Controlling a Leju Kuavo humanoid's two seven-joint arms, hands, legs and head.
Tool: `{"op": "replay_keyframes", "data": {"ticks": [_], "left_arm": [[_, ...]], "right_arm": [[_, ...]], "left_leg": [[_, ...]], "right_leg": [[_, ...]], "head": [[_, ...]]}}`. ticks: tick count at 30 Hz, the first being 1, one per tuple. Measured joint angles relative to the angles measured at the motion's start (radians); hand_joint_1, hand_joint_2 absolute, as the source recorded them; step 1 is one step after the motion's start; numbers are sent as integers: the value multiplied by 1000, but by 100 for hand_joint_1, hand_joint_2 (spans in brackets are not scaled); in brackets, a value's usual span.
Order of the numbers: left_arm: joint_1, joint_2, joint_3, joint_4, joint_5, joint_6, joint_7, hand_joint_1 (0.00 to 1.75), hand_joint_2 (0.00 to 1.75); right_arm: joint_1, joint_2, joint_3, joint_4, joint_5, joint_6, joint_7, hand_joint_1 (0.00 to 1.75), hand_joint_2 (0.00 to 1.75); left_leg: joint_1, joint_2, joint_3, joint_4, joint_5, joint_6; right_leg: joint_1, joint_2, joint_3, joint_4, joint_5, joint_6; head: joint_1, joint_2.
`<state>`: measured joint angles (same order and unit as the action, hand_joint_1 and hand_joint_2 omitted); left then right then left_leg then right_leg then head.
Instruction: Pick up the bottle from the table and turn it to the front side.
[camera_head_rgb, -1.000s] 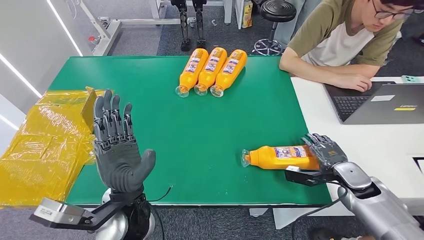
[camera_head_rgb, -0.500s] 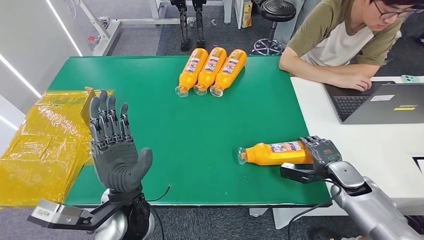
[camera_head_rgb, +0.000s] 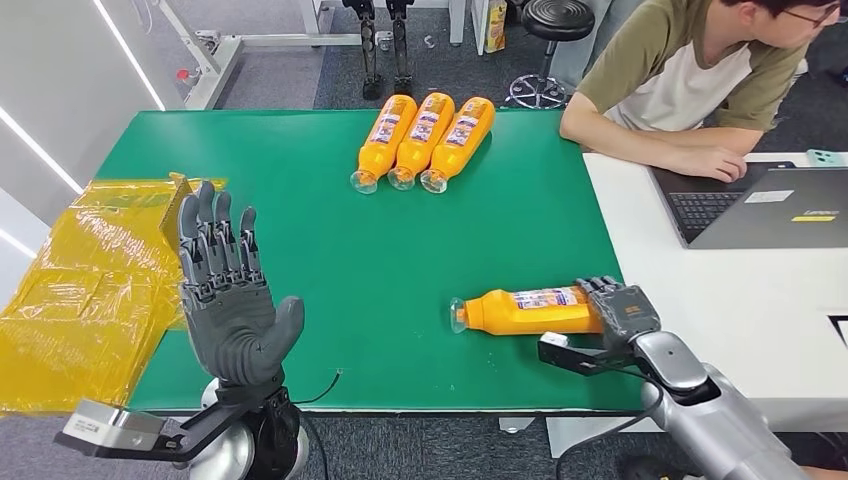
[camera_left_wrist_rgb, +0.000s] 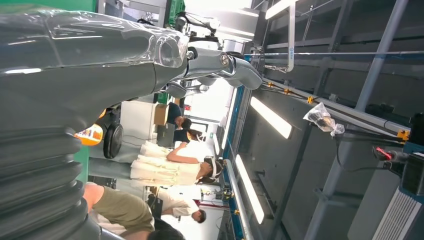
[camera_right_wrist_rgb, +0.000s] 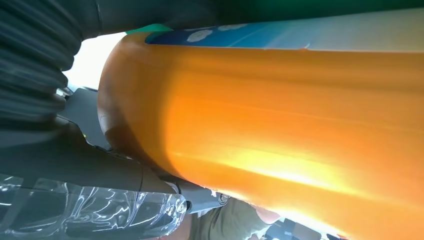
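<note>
1. An orange bottle (camera_head_rgb: 525, 311) lies on its side near the front right corner of the green bench (camera_head_rgb: 300, 180). Its clear cap end points to the robot's left, and its label faces partly up.
2. The robot's right hand (camera_head_rgb: 615, 308) is wrapped around the base end of this bottle. In the right wrist view the orange body (camera_right_wrist_rgb: 280, 115) sits tight against the dark fingers and grey thumb, so the hand is holding it.
3. Whether the bottle rests on the bench or is raised just above it cannot be told from these views.
4. The left hand (camera_head_rgb: 225, 290) is raised above the bench's front left edge, palm toward the camera, fingers held close together and holding nothing.
5. Three more orange bottles (camera_head_rgb: 420, 140) lie side by side at the far middle of the bench, well apart from the held one.
6. A crinkled yellow bag (camera_head_rgb: 85, 290) covers the left end. A person (camera_head_rgb: 690, 90) sits at a white desk on the right beside a laptop (camera_head_rgb: 760, 205).
7. To do this step well, the grip likely needs to stay firm, since it is at one end and the neck may droop.
8. Lifting clear before rolling the wrist should avoid dragging; turn until the label faces front.
</note>
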<state>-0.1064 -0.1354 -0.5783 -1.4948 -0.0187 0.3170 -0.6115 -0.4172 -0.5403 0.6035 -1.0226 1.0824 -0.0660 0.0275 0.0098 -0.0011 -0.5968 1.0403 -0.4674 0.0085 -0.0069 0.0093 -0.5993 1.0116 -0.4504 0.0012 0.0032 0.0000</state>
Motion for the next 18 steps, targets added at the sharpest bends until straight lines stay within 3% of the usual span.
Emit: {"op": "replay_keyframes", "data": {"ticks": [4,7,11,13,18], "left_arm": [[0,0,0,0,0,0,0,0,175],[0,-1,1,0,-5,9,0,0,175],[-13,-7,2,6,7,31,16,0,175],[-30,-12,0,22,30,18,47,0,175],[-88,-23,-34,95,65,-33,106,0,175]], "right_arm": [[6,6,-6,-5,0,-27,-1,175,175],[21,40,-28,-15,-23,-173,-13,175,175],[24,149,-90,-54,-158,-462,-92,175,175],[23,204,-113,-81,-248,-564,-137,175,175],[81,358,-181,-181,-325,-605,-245,175,175]], "left_leg": [[0,-1,-1,0,0,0],[0,-1,-3,0,0,0],[0,0,-4,0,1,-1],[0,-2,-4,0,2,-2],[1,-3,-4,-1,2,-3]], "right_leg": [[0,0,0,0,0,0],[0,-1,-2,1,0,0],[0,1,-5,2,0,-1],[0,-1,-5,2,0,-2],[1,-2,-5,2,-1,-3]], "head": [[0,0],[0,0],[0,0],[0,0],[0,0]]}}
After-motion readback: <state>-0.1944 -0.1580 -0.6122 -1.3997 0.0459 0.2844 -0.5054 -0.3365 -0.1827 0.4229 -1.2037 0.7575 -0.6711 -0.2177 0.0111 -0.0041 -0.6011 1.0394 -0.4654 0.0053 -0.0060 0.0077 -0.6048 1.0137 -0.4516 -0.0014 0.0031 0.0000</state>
